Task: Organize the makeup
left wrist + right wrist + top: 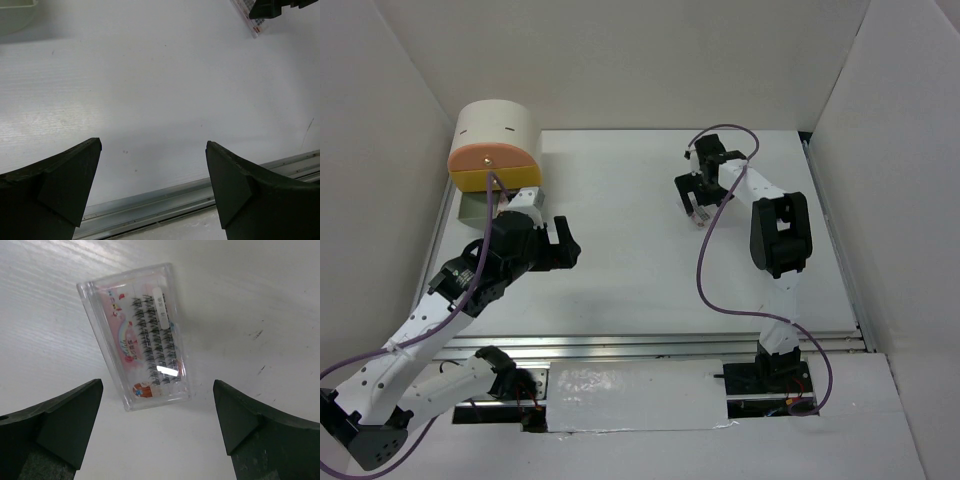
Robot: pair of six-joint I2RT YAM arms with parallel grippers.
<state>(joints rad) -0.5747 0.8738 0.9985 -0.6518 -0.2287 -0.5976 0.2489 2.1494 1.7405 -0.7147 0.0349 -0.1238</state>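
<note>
Right gripper (157, 384) is where we're at: its 2 fingers are spread wide with nothing in them, hanging over the far right part of the bench (150, 75). The lash case (135, 335), a clear flat box with rows of lashes on a pink card, lies flat on the bench right below it. From the wrist view the near end of the case sits between the fingertips, and the rest runs away from the gripper. Its long axis points mostly straight ahead, leaning a bit left at the far end, so the fingers line up across the narrow width, just slightly skewed. We'd guess a small wrist twist squares that up before dropping down.

Left gripper (154, 145) is also wide open and empty, over bare bench near the drawer box (495, 150), well apart from the case. So the right arm is clearly nearer, and we'd call this its pick.
</note>
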